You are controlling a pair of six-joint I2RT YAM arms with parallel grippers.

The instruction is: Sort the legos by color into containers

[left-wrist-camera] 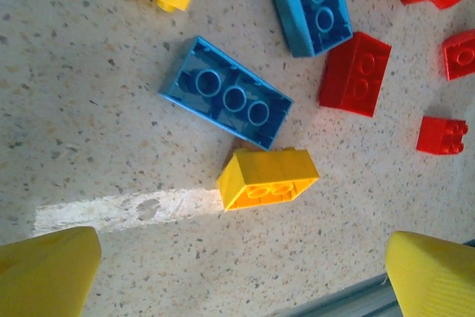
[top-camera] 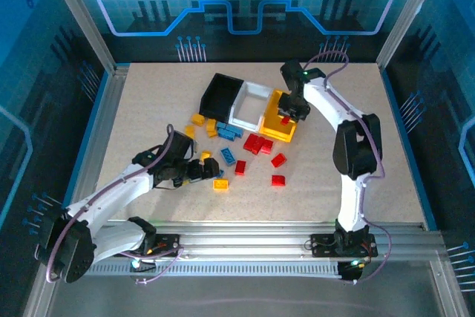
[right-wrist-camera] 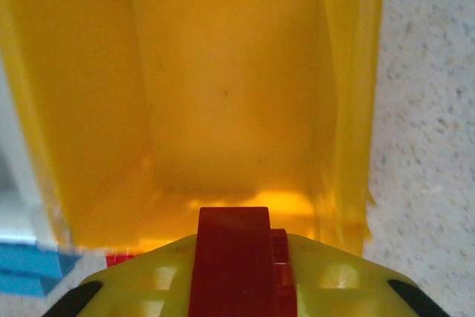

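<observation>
Looking down on the counter [top-camera: 148, 102], we find the right gripper [top-camera: 289, 113] poised over the yellow bin [top-camera: 271, 134], clenched on a red lego [right-wrist-camera: 231, 257] (its wrist camera shows the brick wedged between the gripper's yellow fingers, with the bin's yellow floor beneath). The white bin [top-camera: 245, 119] touches the yellow bin's left side. The black bin [top-camera: 220, 93] stands further left again, turned at an angle.

The loose legos lie on the counter on the near side of the yellow bin. The red ones [top-camera: 258, 144] are closest to it, the blue ones [top-camera: 228, 133] lie further left, and several yellow ones [top-camera: 197, 118] lie beyond those.

Well to the near left of the yellow bin, the left gripper [top-camera: 202, 169] hangs low over the counter, spread wide and grasping nothing. Through its wrist camera we see a yellow lego [left-wrist-camera: 267, 177] ahead of its fingers [left-wrist-camera: 46, 272], just beside a blue lego [left-wrist-camera: 226, 100].
</observation>
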